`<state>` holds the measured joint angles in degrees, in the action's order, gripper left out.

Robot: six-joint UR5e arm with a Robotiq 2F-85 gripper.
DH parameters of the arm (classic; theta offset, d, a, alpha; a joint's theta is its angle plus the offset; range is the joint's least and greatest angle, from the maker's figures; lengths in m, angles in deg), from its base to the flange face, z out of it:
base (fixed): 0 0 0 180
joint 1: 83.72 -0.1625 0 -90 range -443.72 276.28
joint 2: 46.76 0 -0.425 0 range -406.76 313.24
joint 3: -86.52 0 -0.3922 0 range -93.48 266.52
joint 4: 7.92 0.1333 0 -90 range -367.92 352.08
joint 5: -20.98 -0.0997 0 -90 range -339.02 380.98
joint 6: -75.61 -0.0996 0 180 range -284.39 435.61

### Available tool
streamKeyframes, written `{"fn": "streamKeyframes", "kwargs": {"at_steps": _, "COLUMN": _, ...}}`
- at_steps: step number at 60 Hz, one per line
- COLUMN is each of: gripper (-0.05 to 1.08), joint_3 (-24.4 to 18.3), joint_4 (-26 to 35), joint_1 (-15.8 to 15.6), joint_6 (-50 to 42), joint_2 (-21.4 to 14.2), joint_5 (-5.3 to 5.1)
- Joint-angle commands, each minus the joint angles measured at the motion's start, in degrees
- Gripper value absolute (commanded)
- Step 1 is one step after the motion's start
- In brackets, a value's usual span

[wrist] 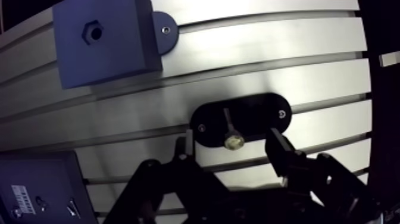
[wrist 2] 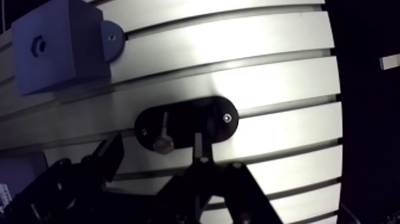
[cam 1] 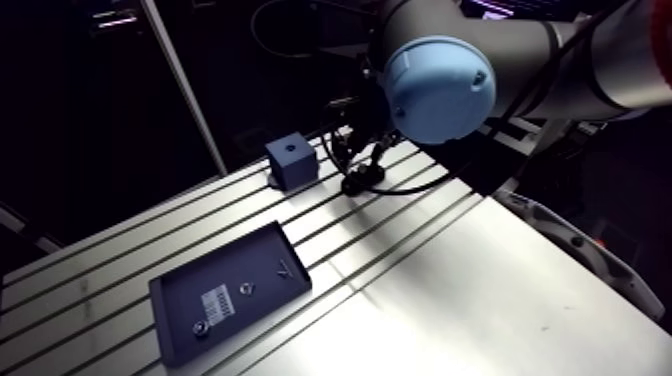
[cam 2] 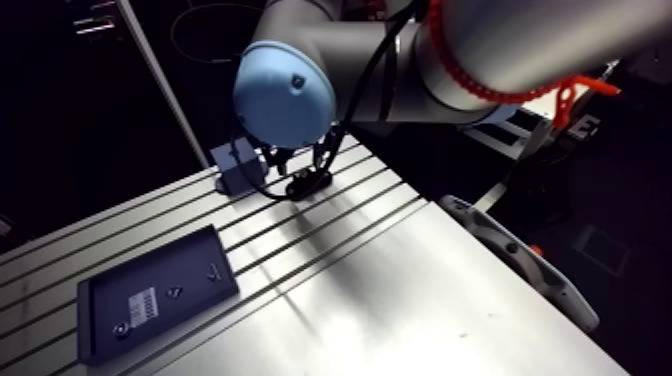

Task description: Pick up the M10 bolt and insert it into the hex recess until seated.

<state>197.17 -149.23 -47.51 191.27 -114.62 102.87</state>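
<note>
Two dark fingers [wrist: 280, 148] of the gripper [wrist: 232, 143] are seen spread apart in the wrist view, released and grasping nothing. Between them the M10 bolt [wrist: 228, 126] stands upright in a black oval holder [wrist: 256, 116], which is fastened to the table [wrist: 286, 71] by a screw at each end. The bolt's head is turned upwards and its shank points down. A gap is left on either side of the head, so it is touched by neither finger, and it lies roughly midway between the two tips. Ahead of the gripper and off to one side, well apart from the holder, a blue block [wrist: 113, 53] is mounted on the table. The hex recess [wrist: 92, 33] is seen as a dark hexagon in its upper face. A rounded blue tab at the block's foot is held down by a screw. Beside the gripper, on the same side as the block, the corner of a dark tray [wrist: 41, 179] is shown, carrying a white label and a few small parts.
</note>
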Motion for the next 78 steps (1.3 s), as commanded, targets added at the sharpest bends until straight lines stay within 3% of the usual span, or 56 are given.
{"fn": "streamKeyframes", "kwargs": {"at_steps": 1, "gripper": 0.35, "joint_3": 0.1, "joint_4": -0.1, "joint_1": 0.3, "joint_6": 0.0, "joint_2": 0.1, "joint_5": -0.03}}
{"fn": "streamKeyframes", "kwargs": {"at_steps": 78, "gripper": 0.52, "joint_3": 0.2, "joint_4": -0.1, "joint_1": 0.3, "joint_6": 0.0, "joint_2": 0.6, "joint_5": -0.38}}
